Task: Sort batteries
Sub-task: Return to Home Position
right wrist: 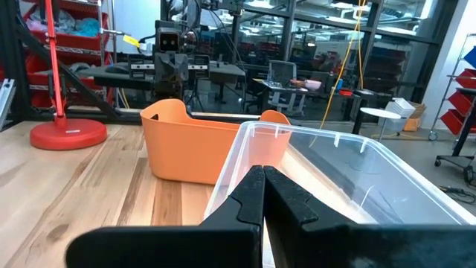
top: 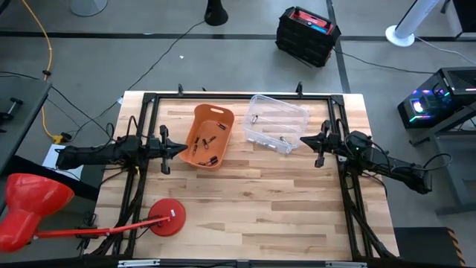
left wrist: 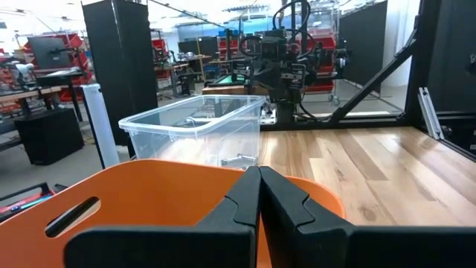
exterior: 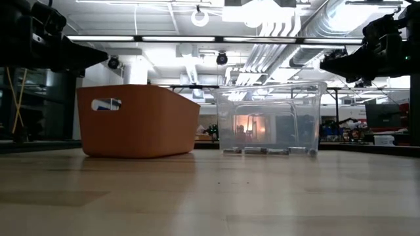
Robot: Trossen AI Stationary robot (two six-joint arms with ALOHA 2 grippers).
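Note:
An orange bin (top: pixel 208 136) stands on the table with several small dark and grey batteries (top: pixel 207 143) lying on its floor. A clear plastic bin (top: pixel 276 123) stands to its right, with a few batteries (top: pixel 282 139) inside. My left gripper (top: pixel 184 148) hovers shut just left of the orange bin, above its rim (left wrist: pixel 186 173). My right gripper (top: pixel 303 139) hovers shut just right of the clear bin, above its near rim (right wrist: pixel 245 134). Both hold nothing.
A red lamp stand with a round base (top: pixel 166 219) and red shade (top: pixel 30 205) sits at the table's near left. Black frame rails (top: pixel 349 186) run along the table's sides. Bare wooden tabletop (top: pixel 260 201) lies in front of both bins.

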